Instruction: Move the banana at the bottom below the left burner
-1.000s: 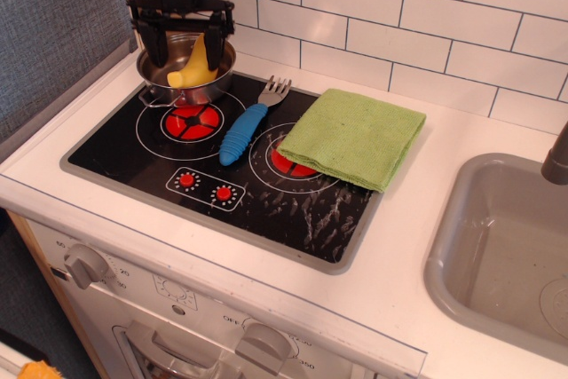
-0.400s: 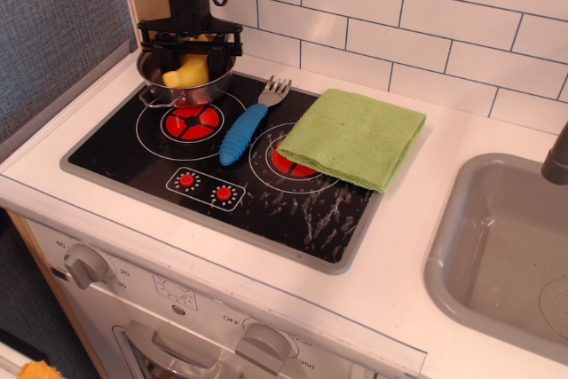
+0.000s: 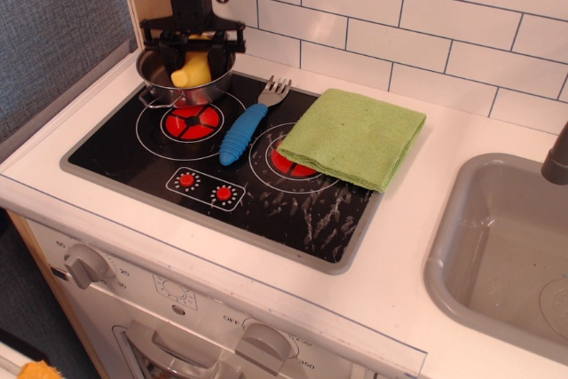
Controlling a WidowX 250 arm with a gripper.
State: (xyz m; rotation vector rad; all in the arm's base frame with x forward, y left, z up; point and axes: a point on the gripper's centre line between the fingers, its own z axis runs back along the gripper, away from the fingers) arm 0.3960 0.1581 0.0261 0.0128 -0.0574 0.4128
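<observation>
One banana (image 3: 192,70): tilted inside pot (image 3: 160,86), at 12 o'clock of left burner (image 3: 193,120).
Gripper (image 3: 192,52): fingers apart around banana, ready to clamp.

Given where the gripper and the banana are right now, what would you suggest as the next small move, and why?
Probably close the fingers on the banana. The gripper sits low over the metal pot at the back of the left burner, its fingers either side of the banana lying tilted inside; whether they already grip it is unclear. Lifting it out comes next.
</observation>
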